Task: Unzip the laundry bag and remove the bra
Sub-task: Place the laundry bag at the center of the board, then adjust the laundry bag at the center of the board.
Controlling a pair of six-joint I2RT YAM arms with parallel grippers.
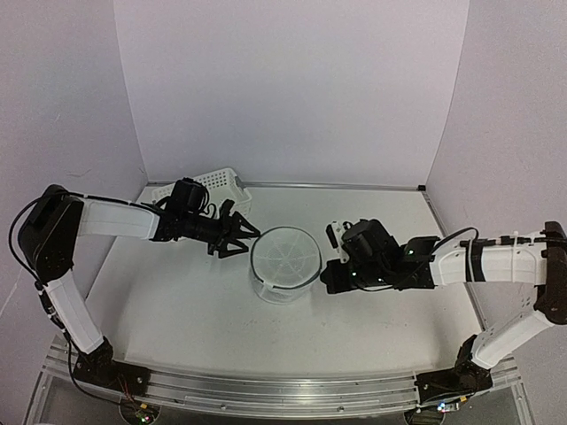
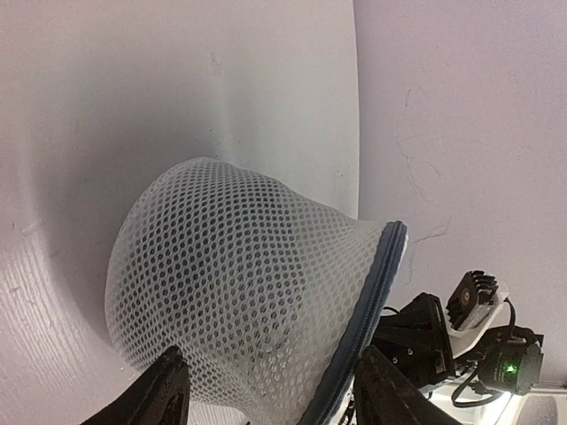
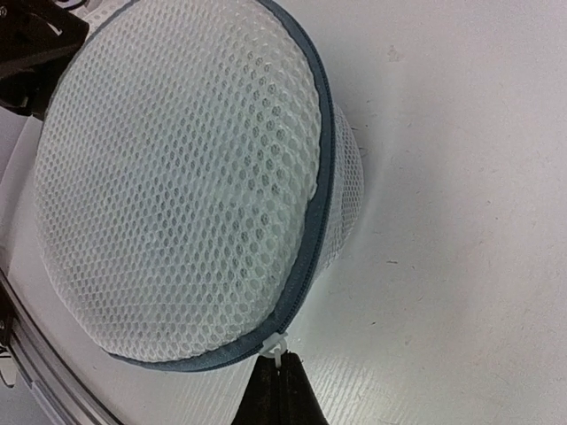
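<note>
Left gripper [image 1: 237, 233], seen from above, is spread wide just off the 10 o'clock side of the white see-through mesh cylindrical laundry bag [image 1: 285, 264]. The bag sits upright mid-table, long axis vertical, round face up. Right gripper [image 1: 326, 273] meets it at 3 o'clock. A white perforated plastic basket [image 1: 208, 183] lies at 11 o'clock by the back wall.

Left wrist view: the fingers [image 2: 164, 394] flank the bag without touching it.

Right wrist view: the jaws are pressed together, tips at the white zip pull [image 3: 275, 347] on the dark rim. Whether they pinch it is unclear.

laundry bag [image 1: 285, 262]: 1 | basket [image 1: 217, 181]: 1 | arms [image 1: 115, 218] [image 1: 483, 261]: 2
</note>
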